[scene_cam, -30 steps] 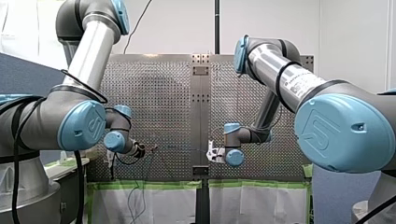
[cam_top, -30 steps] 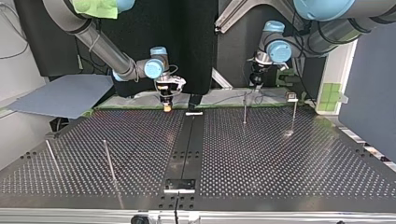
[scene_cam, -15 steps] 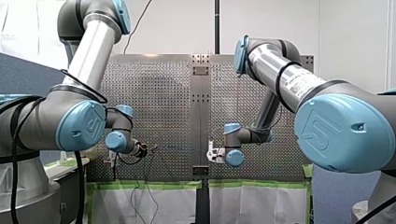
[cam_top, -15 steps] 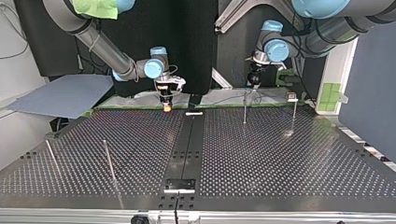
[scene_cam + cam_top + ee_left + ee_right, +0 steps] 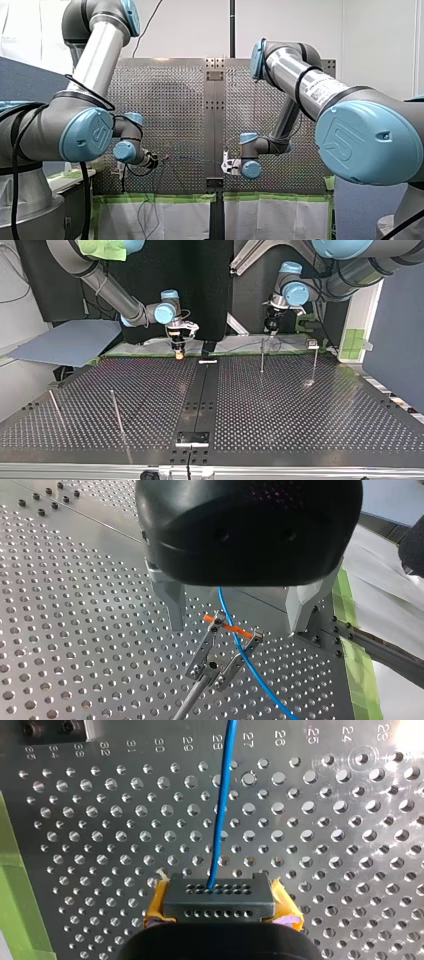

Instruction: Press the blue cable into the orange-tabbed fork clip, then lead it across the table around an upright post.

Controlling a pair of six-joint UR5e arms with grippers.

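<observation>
In the left wrist view my left gripper (image 5: 237, 625) is open, its metal fingers (image 5: 172, 602) wide apart above the fork clip (image 5: 222, 652). The clip's orange tab (image 5: 227, 626) lies across its two prongs. The blue cable (image 5: 235, 640) runs between the fingers, touching neither, and passes through the fork. In the right wrist view my right gripper (image 5: 218, 895), with yellow pads, is shut on the blue cable (image 5: 222, 795), which leads straight away over the perforated plate. In the top view my right gripper (image 5: 178, 347) is left of centre at the far edge and my left gripper (image 5: 271, 326) is to its right.
Thin upright posts stand on the table: one (image 5: 262, 356) just below my left gripper, one (image 5: 315, 362) further right, and two (image 5: 116, 412) (image 5: 55, 407) at the near left. A blue-grey sheet (image 5: 70, 342) lies off the table's far left. Green tape (image 5: 352, 650) edges the plate.
My left arm has shifted slightly, its gripper moving a little sideways. My right arm has stayed still with the cable in its grip.
</observation>
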